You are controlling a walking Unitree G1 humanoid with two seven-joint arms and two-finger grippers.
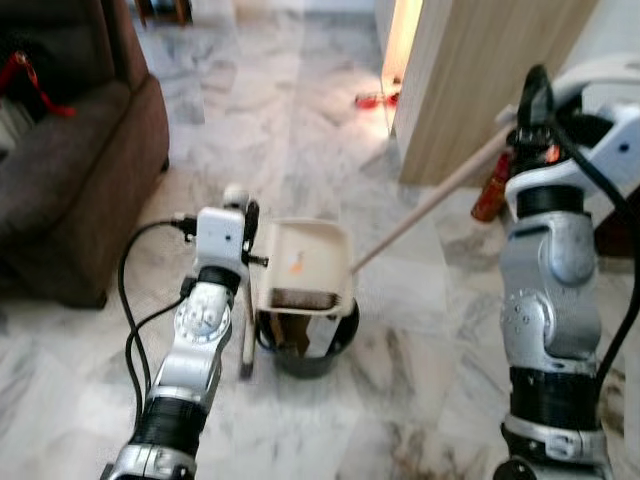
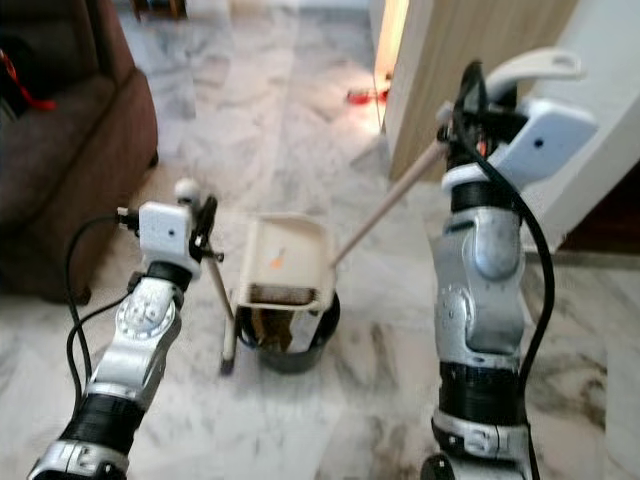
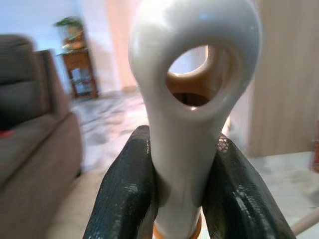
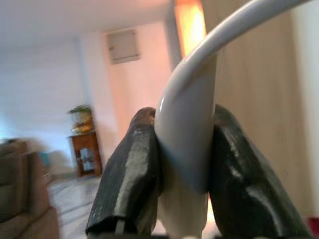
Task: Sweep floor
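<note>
Emptying step, I'd say — right gripper clamps the dustpan [image 1: 300, 265] handle over the bin [image 1: 310, 350], left gripper clamps the broom [image 1: 430, 205] — next tip it further.

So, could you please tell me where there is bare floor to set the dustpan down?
Bare marble floor lies open between the sofa and the wooden panel. It is crowded around the black bin, where the dustpan tips and its handle crosses.
</note>
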